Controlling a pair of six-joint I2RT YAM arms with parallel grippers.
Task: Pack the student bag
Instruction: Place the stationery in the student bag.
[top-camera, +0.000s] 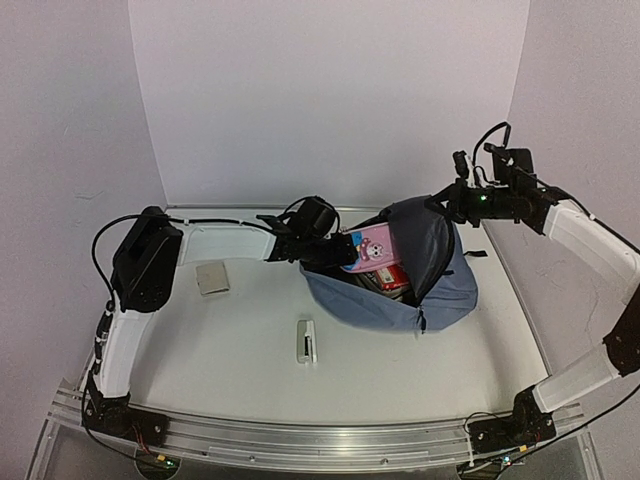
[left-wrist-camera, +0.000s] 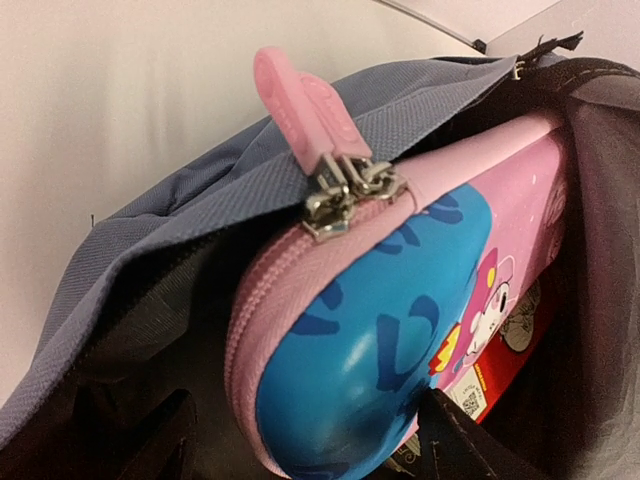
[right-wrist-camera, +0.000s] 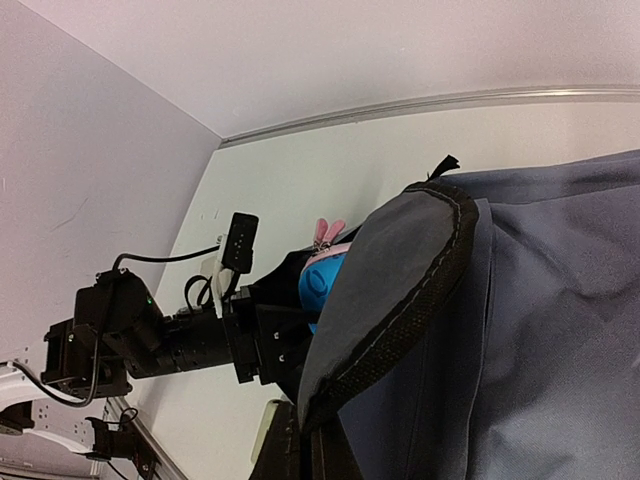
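Student bag (top-camera: 440, 285) right of centre on surface (top-camera: 230, 350), slumped, mouth gaping toward left. Top rim lifted, pinched in right pincer (top-camera: 447, 205), jaws closed on fabric. Pink-and-blue pencil case (top-camera: 368, 248) leaning in mouth, upper end sticking out, pink zipper pulls (left-wrist-camera: 300, 110) against bag's blue edge. Red item (top-camera: 388, 280) beneath case, inside bag. Left pincer (top-camera: 322, 248) at mouth just beside case, jaws wide, gripping nothing. Left of bag, well apart: small grey square block (top-camera: 212, 278). White oblong object (top-camera: 306, 340) nearer arm bases.
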